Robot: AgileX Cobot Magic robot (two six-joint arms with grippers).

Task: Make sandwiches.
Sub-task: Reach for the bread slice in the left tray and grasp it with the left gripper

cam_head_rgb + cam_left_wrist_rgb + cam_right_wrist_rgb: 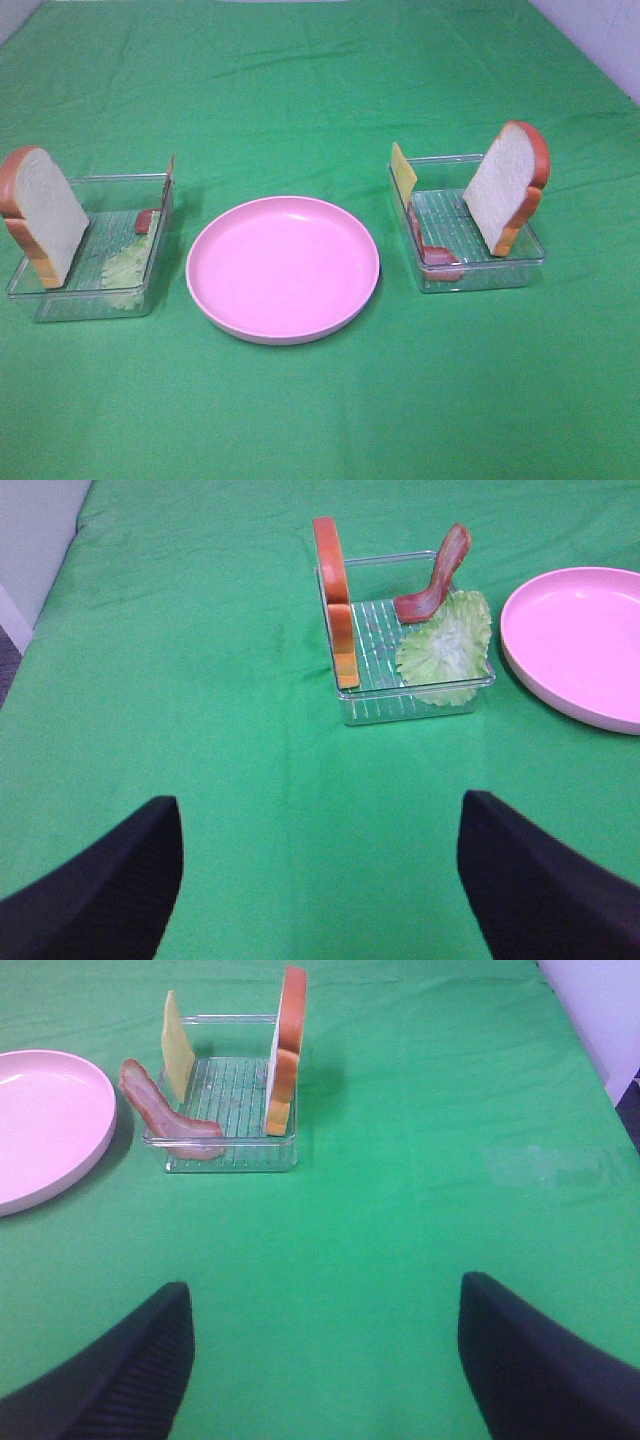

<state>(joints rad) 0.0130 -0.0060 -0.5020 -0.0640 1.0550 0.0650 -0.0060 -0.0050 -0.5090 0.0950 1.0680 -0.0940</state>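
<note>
Exterior high: bread slice (42, 215) upright beside lettuce (127, 265) and bacon (145, 221), walled inside left tray (95, 306) at frame left; second bread slice (508, 187), cheese (403, 168) and second bacon strip (440, 258) inside right tray (480, 280) at frame right; pink plate (283, 268) between. Shown by wrist views alone: left gripper (320, 880) and right gripper (320, 1360), jaws wide apart, clamping nothing, above green cloth (320, 80).

Pink plate (283, 268) between leaning left bread slice (45, 215) and leaning right bread slice (503, 185)
</note>
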